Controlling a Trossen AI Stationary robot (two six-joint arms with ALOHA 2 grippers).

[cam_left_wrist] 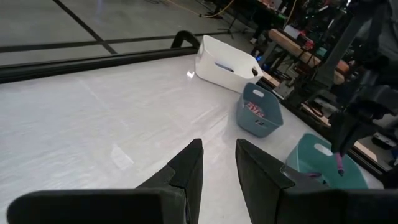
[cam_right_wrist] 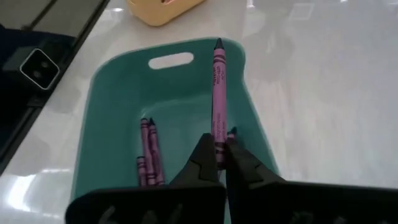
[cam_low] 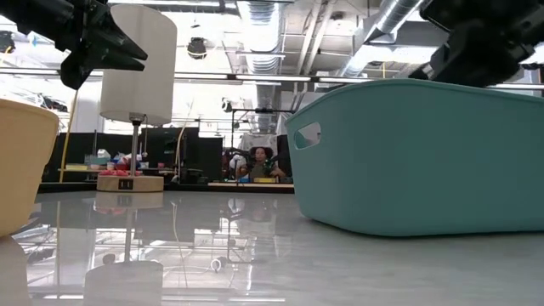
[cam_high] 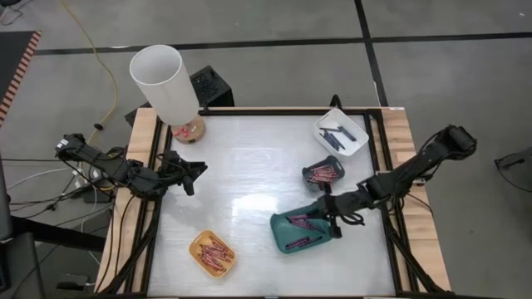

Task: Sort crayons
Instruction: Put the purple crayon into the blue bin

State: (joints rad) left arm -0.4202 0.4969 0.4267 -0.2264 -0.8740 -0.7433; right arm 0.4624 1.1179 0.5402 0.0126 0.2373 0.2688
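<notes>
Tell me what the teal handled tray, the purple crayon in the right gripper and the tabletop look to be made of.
Teal handled tray: likely moulded plastic, matte, with a cut-out handle slot.
Purple crayon: wax in a printed paper wrapper, bare dark tip; pinched by the right gripper.
Tabletop: smooth glossy white surface, material unclear; it reflects the lights.

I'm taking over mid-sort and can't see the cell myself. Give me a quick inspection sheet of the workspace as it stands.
Surface: white table, glossy, bare in the middle.
Job's things: purple crayons in the teal tray; pink ones in the grey tray; red ones in the yellow tray; dark ones in the white tray.
Clutter: lamp at the far left corner.
Grippers: right gripper shut on a purple crayon above the teal tray; left gripper slightly open, empty, near the left edge.
Cables: yellow cable on the floor, dark wires left of the table.
Surroundings: person seated far behind the table.
</notes>
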